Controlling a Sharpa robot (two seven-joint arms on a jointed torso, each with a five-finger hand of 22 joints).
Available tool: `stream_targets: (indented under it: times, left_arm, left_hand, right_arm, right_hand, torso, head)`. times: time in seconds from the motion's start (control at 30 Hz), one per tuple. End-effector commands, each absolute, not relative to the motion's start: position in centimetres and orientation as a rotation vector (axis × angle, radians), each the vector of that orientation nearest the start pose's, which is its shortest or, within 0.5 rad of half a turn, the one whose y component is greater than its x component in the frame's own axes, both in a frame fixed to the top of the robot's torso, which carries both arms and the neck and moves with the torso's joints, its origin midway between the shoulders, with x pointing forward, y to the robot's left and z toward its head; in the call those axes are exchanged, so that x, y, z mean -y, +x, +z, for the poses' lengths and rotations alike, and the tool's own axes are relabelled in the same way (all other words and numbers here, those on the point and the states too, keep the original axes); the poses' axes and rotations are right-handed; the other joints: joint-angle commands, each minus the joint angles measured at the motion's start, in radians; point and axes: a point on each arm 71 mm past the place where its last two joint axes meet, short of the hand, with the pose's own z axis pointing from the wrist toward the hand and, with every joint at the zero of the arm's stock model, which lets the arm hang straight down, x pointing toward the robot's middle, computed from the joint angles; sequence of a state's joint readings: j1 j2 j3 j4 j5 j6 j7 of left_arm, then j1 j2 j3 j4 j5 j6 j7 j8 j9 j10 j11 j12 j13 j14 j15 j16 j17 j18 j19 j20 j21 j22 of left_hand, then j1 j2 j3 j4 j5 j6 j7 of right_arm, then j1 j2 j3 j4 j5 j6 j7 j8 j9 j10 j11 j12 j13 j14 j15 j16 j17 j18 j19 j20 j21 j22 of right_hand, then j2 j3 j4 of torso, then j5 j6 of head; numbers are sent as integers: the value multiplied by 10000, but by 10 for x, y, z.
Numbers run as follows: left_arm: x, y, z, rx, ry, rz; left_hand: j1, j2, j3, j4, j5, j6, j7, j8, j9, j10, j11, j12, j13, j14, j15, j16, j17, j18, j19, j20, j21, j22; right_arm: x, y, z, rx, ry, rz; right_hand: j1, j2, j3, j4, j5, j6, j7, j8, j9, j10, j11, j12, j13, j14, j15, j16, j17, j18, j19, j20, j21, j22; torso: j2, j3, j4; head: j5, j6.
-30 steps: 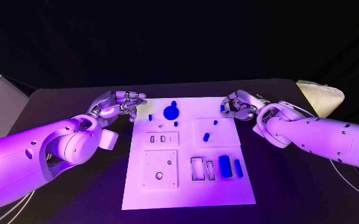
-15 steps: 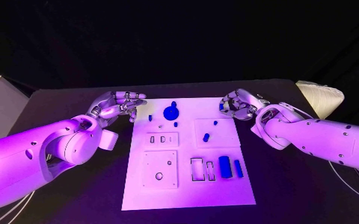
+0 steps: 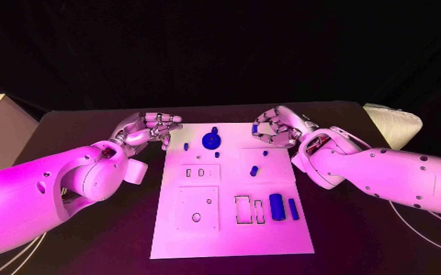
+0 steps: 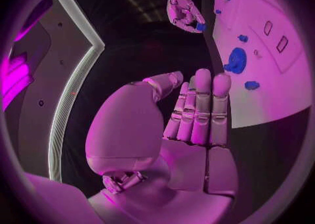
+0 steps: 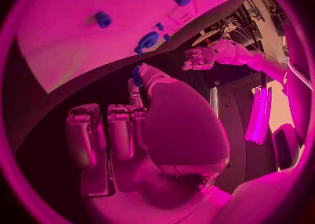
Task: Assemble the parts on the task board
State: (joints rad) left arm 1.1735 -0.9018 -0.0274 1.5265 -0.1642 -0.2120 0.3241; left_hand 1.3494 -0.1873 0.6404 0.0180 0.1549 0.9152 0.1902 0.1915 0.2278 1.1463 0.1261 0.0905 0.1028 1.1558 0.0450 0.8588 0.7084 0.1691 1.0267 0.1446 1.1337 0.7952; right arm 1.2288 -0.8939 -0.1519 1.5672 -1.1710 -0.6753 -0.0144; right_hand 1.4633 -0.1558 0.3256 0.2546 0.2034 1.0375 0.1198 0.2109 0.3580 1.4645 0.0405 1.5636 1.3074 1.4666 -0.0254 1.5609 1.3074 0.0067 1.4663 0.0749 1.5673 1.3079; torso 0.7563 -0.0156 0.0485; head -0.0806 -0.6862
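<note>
My right hand hangs over the far right corner of the white board, thumb and a finger pinching a small blue part; my other fingers on that hand are curled close. The right wrist view shows the same part at my fingertips. My left hand sits just off the board's far left corner, holding nothing; the left wrist view shows its fingers straight and pressed side by side.

Risk, as I judge it: the pinch covers only a little of the part, so a quick turn of the wrist could let it slip or tilt, and a tilted part would jam at its seat. I cannot tell which seat it belongs to.

A second risk is the blue gear near the far edge, beside a short blue peg; a low sweep could knock either.

Room is good in the board's middle. The two blue bars lie near the right edge, well apart from my right hand.
</note>
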Motion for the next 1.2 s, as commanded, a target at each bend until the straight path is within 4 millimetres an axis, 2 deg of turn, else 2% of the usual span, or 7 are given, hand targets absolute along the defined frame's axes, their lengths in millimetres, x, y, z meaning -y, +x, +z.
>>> stream_targets:
  times: [0.03,0.4,0.5,0.7,0.9,1.0,1.2]
  left_arm:
    - [-226,481,-187,-15754,-9490,-15385]
    - [-223,481,-188,-16020,-9267,-15125]
    - [-223,481,-189,-16093,-9236,-15062]
    - [-222,481,-190,-16253,-9148,-14922]
    - [-221,481,-191,-16392,-9062,-14841]
    - [-221,481,-191,-16490,-8919,-14761]
    - [-220,480,-192,-16610,-8787,-14695]
  left_hand:
    - [-140,0,58,-24,-29,83,-46,63,36,162,-95,124,59,-68,-47,76,-21,-61,-91,-38,47,12]
    - [-206,124,-378,-256,-58,348,-295,395,235,823,-444,1347,866,149,-307,457,120,-145,199,-255,366,411]
    - [-219,164,-536,-319,-34,402,-368,558,333,678,-507,2042,1404,443,-380,1129,791,-181,344,-320,499,578]
    - [-406,136,-484,-321,-25,140,-420,1168,732,-704,-564,5098,3715,1228,-421,3132,2965,-272,702,-374,888,1065]
    - [-456,137,-333,-284,-16,17,-416,1382,861,-968,-596,5889,4201,1634,-418,3884,3832,-337,913,-370,1093,1357]
    - [-529,94,-275,-248,-18,-73,-429,1536,951,-1076,-612,6373,4452,2519,-437,5103,5293,-433,1301,-385,1417,1853]
    - [-560,79,-255,-229,-19,-104,-433,1580,977,-1121,-613,6484,4501,2651,-435,5316,5543,-455,1375,-388,1487,1960]
  right_arm:
    - [209,467,-187,-14584,2042,7536]
    - [146,449,-200,-14893,871,8242]
    - [135,445,-206,-14941,462,8268]
    - [116,436,-219,-15163,-55,8145]
    - [106,431,-230,-15423,-243,7990]
    - [101,428,-235,-15536,-354,8009]
    - [94,425,-242,-15659,-533,7969]
  right_hand:
    - [-102,34,52,-4,40,151,-74,31,103,1031,-63,37,2599,1015,-95,56,2520,-67,1045,-45,35,2629]
    - [-263,-35,91,29,56,161,-92,88,127,1026,-81,32,2594,1013,-113,53,2513,-67,1045,-64,35,2629]
    - [-281,-42,94,33,50,160,-95,92,129,1023,-82,29,2591,1015,-114,56,2520,-67,1045,-65,35,2629]
    - [-289,-54,98,30,53,163,-99,99,132,1032,-86,38,2600,1016,-116,58,2525,-67,1045,-67,35,2629]
    - [-299,-74,107,22,62,167,-108,109,136,1034,-93,40,2603,1015,-119,56,2519,-67,1045,-71,35,2629]
    - [-306,-93,114,14,68,168,-111,116,139,1034,-97,40,2602,1017,-123,60,2531,-67,1045,-73,35,2629]
    - [-317,-111,116,10,70,170,-113,123,142,1035,-98,42,2604,1016,-125,58,2526,-67,1045,-76,35,2629]
  torso:
    - [-62,-56,31]
    - [-125,-184,27]
    - [-115,-170,33]
    - [-104,-154,37]
    - [-105,-149,20]
    - [-98,-145,11]
    - [-100,-133,31]
  head:
    - [57,-41]
    - [314,-128]
    - [328,-158]
    - [415,-226]
    - [441,-259]
    - [440,-289]
    - [461,-351]
